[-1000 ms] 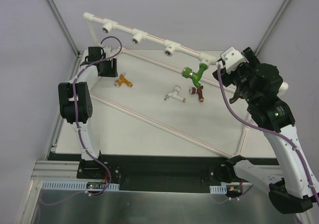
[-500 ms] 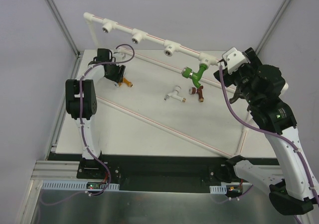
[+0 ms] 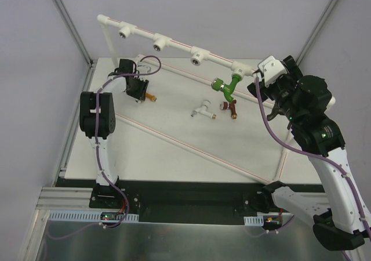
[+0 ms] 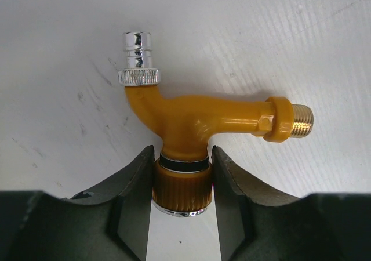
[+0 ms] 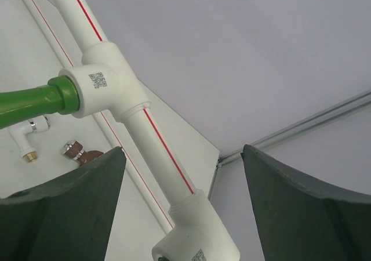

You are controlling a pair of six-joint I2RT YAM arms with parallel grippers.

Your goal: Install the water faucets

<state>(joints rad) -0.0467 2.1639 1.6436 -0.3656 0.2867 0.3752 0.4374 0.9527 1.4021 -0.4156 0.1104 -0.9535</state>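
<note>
1. Near the far left corner of the counter (image 3: 174, 156): left gripper (image 4: 181, 156) down low, pinching the ribbed knob of the orange tap (image 4: 197, 122), one finger pressed to each side.
2. Same tap lying flat on the counter, chrome spout toward the left of the wrist view, brass thread toward the right, bare white surface all around it.
3. Above the far edge: white pipe frame (image 3: 174, 40) slanting from far left to far right, with three open sockets (image 3: 157, 42) facing forward, well above the orange tap.
4. Across the counter from the left edge toward the near right corner: a thin pipe (image 3: 191, 148) with a red stripe lying flat. Wide bare surface between it and the near edge.
5. Around mid-counter, toward the far edge: white tap (image 3: 203, 110) on its side. Just beside it to the right, apart, the dark red tap (image 3: 231, 107).
6. Above those two: green tap (image 3: 225, 86) seated in the frame's fourth socket, clear of the counter and hanging toward the left.
7. Over the far right corner: right gripper (image 5: 181, 156) raised off the counter, fingers spread wide and holding nothing, close to the right of the green tap's socket, with the frame's pipe showing in the gap.
8. Right edge of the counter close under that arm, with wall just behind.
</note>
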